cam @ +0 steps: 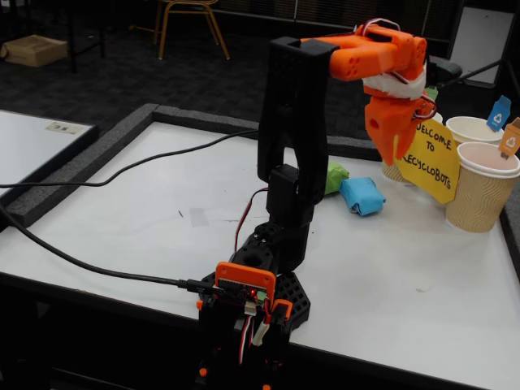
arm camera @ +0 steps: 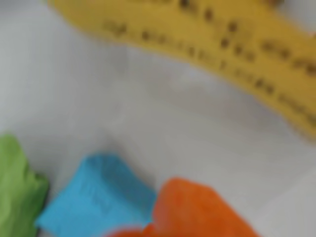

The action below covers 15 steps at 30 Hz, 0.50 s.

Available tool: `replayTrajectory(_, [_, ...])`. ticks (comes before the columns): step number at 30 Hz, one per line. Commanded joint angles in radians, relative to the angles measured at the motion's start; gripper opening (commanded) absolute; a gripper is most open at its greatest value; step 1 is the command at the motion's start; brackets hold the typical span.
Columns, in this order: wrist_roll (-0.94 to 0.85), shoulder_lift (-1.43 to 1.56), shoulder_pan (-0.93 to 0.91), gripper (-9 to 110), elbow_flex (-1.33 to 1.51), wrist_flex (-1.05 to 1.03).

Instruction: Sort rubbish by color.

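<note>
In the fixed view my orange gripper hangs high above the table's far right, pointing down in front of the yellow sign. A lime green wad and a bright blue wad lie side by side on the table below and to its left. The wrist view is blurred. It shows the green wad at the lower left and the blue wad beside it. An orange shape fills the bottom edge; I cannot tell whether it is the orange wad or my own finger. No orange wad shows on the table.
The yellow sign leans against ribbed beige paper cups at the far right; it crosses the top of the wrist view. Black cables run across the table's left side. The arm's base sits at the front edge.
</note>
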<state>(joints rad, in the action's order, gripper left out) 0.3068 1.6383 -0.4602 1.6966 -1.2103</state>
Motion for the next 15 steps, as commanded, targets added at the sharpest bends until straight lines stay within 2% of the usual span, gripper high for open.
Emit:
replayTrajectory(1, [0.121, 0.069, 0.021, 2, -0.069, 0.043])
replayTrajectory(15, [0.121, 0.064, 0.087, 9, 0.069, -0.009])
